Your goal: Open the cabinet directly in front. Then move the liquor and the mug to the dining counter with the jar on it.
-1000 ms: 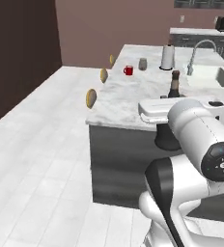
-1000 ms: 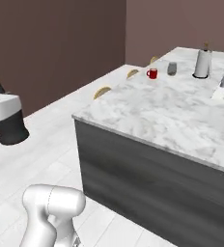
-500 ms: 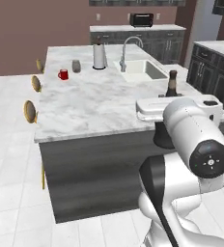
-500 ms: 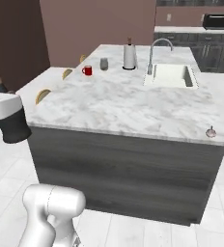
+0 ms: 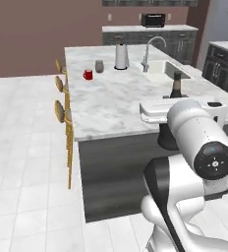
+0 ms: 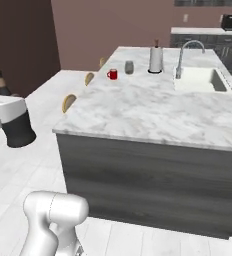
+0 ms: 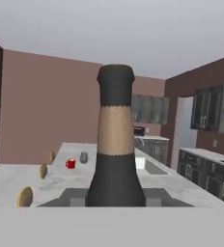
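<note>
Mug (image 5: 88, 75) already on the dining counter (image 5: 117, 106), far left part, just beside the jar (image 5: 99, 66). One job done, by the look of it. Liquor (image 7: 116, 149) not there yet: upright, stuck between the two fingers of the gripper (image 7: 116, 197), jaws snug on its fat bottom part. Bottle up in the air at the near right side of the counter. Left to do, most likely: carry over the marble, set down, let go. Paper towel roll (image 5: 121, 54) and sink (image 5: 166, 70) far back.
</note>
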